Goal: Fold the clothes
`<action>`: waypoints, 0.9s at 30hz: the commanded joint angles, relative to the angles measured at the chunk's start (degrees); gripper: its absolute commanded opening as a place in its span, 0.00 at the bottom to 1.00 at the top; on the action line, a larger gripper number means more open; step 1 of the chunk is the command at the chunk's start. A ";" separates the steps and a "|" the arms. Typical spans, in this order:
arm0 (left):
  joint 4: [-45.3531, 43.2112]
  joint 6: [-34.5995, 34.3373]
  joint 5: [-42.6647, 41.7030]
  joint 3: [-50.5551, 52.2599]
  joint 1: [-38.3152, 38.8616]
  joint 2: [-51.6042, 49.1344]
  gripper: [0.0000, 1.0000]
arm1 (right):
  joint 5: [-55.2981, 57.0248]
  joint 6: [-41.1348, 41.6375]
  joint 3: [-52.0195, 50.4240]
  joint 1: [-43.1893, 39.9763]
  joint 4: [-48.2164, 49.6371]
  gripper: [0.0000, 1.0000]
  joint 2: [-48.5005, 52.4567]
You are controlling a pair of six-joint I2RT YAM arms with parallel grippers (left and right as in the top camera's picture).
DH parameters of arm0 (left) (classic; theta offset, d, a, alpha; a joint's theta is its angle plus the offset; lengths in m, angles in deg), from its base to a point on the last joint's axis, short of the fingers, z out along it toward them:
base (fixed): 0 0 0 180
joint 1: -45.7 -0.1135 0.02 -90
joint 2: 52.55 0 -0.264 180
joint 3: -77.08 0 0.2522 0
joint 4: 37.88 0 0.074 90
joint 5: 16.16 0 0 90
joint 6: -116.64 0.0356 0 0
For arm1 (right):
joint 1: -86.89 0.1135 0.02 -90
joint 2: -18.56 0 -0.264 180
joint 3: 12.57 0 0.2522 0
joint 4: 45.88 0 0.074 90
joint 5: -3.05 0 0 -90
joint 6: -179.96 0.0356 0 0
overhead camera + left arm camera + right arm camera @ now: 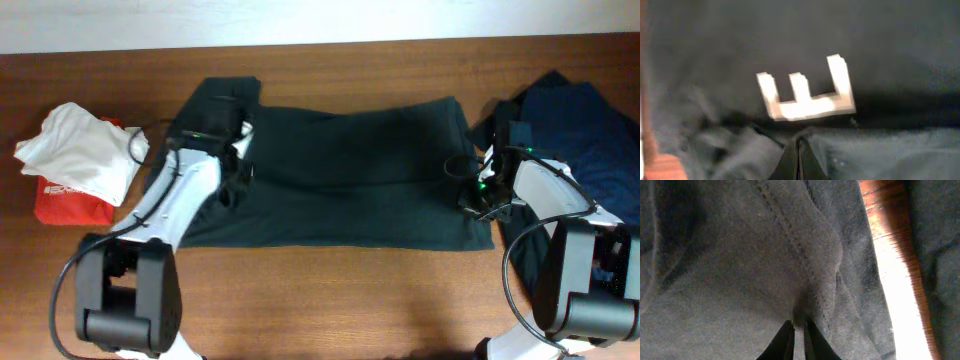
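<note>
A dark grey-green garment (340, 175) lies spread across the middle of the table, folded lengthwise. My left gripper (236, 172) is shut on its left edge; the left wrist view shows the closed fingers (799, 150) pinching dark cloth (875, 50) below a white printed mark (805, 95). My right gripper (470, 190) is shut on the garment's right edge; the right wrist view shows the fingers (799, 327) clamped on a stitched hem fold (790, 255).
A white cloth (80, 150) lies on a red bag (68, 205) at the far left. A dark blue garment (590, 140) is heaped at the right edge. Bare wooden table (340, 290) lies in front.
</note>
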 commanded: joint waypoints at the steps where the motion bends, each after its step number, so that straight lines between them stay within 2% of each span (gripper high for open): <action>1: -2.49 -5.92 0.33 -1.68 -2.97 -0.26 0.00 | 0.76 -0.15 -0.52 -0.15 -0.07 0.13 0.33; 5: -2.49 -8.87 0.31 -1.68 -3.32 -0.26 0.01 | 0.76 -0.17 -0.52 -0.15 -0.09 0.12 0.33; 6: -2.16 -8.76 -0.42 -1.68 -3.23 -0.26 0.08 | 0.76 -0.17 -0.52 -0.13 -0.11 0.13 0.33; 7: -1.57 -8.76 -2.01 -1.70 -3.21 -0.26 0.21 | 0.76 -0.17 -0.52 -0.15 -0.11 0.12 0.33; 8: -0.35 -8.76 -3.69 -1.68 -3.21 -0.26 0.45 | 0.76 -0.15 -0.52 -0.15 -0.11 0.13 0.33; 15: 3.69 -8.76 -4.13 -2.36 -3.43 0.74 0.47 | 0.76 -0.22 0.57 -0.15 -0.68 0.13 0.00; 17: 3.52 -8.46 -4.15 -4.42 -3.72 1.44 0.62 | 0.76 -0.22 3.26 -0.20 -2.38 0.13 -0.63; 18: 3.10 -7.06 -4.44 -6.80 -3.98 1.51 0.66 | 0.72 -0.22 5.64 -0.20 -3.58 0.14 -1.07; 21: 2.19 -2.80 -7.45 -13.64 -4.85 1.09 0.70 | 0.42 -1.16 13.64 -0.11 -7.21 0.25 -1.38; 22: 1.40 -2.21 -7.41 -15.32 -5.09 0.72 0.70 | 0.22 -2.16 16.00 -0.07 -8.26 0.34 -1.38; 23: 0.13 -2.19 -7.63 -17.90 -5.88 -0.15 0.70 | 0.22 -2.82 17.97 -0.02 -9.11 0.50 -1.38; 24: -1.14 -1.55 -8.63 -19.85 -6.67 -1.29 0.70 | 0.24 -3.43 19.61 -0.04 -9.75 0.62 -1.38; 26: -2.99 -1.53 -11.06 -23.19 -8.00 -4.15 0.70 | 0.24 -5.05 21.00 -0.04 -9.94 0.74 -1.38; 27: -3.91 -1.03 -12.50 -24.48 -8.57 -5.68 0.70 | 0.26 -5.16 21.22 -0.04 -9.88 0.76 -1.38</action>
